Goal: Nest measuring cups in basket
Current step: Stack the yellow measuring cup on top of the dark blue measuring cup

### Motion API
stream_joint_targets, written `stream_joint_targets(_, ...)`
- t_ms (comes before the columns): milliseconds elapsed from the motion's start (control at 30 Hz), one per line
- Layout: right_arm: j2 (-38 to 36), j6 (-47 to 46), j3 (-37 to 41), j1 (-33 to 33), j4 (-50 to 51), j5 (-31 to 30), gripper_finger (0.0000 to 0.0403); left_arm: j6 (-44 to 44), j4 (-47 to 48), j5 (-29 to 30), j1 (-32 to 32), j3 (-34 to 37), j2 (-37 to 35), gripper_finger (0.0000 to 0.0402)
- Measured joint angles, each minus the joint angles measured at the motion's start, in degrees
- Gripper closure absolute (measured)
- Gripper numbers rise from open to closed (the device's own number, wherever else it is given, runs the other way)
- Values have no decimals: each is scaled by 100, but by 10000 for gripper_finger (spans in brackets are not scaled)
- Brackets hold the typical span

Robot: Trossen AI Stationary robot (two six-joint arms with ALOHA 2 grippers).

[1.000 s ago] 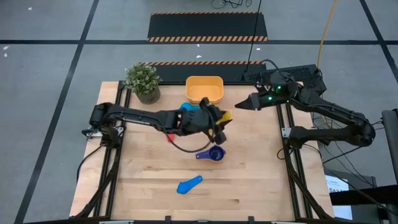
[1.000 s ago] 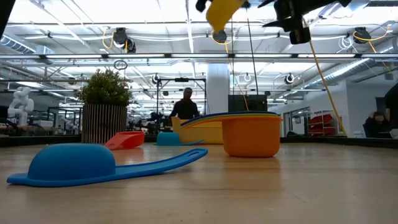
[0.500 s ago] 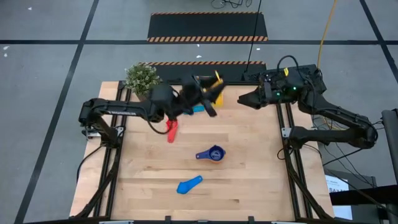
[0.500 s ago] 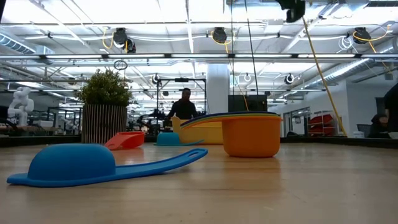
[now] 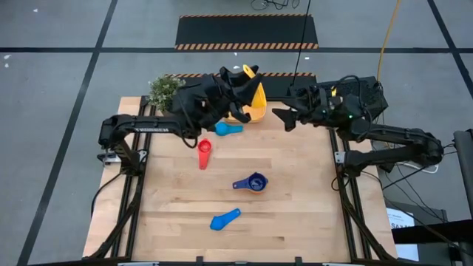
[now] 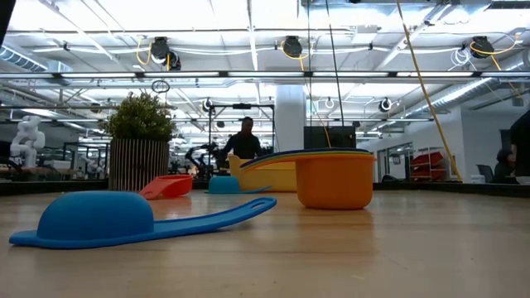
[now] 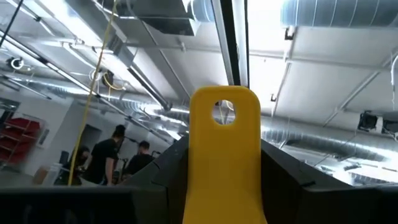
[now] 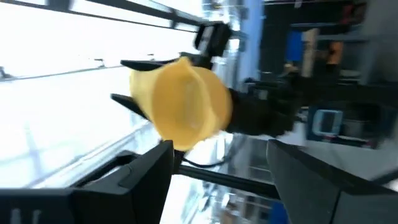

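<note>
While raised above the shallow orange-yellow plastic basket [image 5: 238, 116] at the table's far edge, left gripper [image 5: 238, 85] clamps the yellow plastic measuring cup [image 5: 255, 94] by its flat handle. Right gripper [image 5: 283, 118]: jaws apart, empty, just beside.

Legible txt: TROSSEN on left arm.

plant [image 5: 164, 90] crowding basket [image 5: 258, 111], dark blue cup mid-table

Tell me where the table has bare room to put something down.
Bare wood runs along the right edge of the table, right of the dark blue cup, and down the left side below the red cup. It is crowded at the back, around the basket and left gripper.
</note>
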State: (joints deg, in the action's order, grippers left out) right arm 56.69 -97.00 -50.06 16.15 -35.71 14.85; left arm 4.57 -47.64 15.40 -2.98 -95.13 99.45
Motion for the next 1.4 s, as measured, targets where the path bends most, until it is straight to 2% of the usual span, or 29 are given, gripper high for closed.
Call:
stream_joint_targets(267,453,-397,0,-129,-997,-293,151,6,-676,2,0,4,220,254)
stream_joint_targets(800,773,-580,1,-253,-921,-293,153,-130,-335,4,-61,4,239,253)
stream_joint_targets(1167,765,-473,0,-250,-886,-309,228,-187,-283,0,-70,4,239,252)
stream_joint_targets(1400,765,-464,0,-246,-843,-323,247,-187,-211,0,-70,4,239,254)
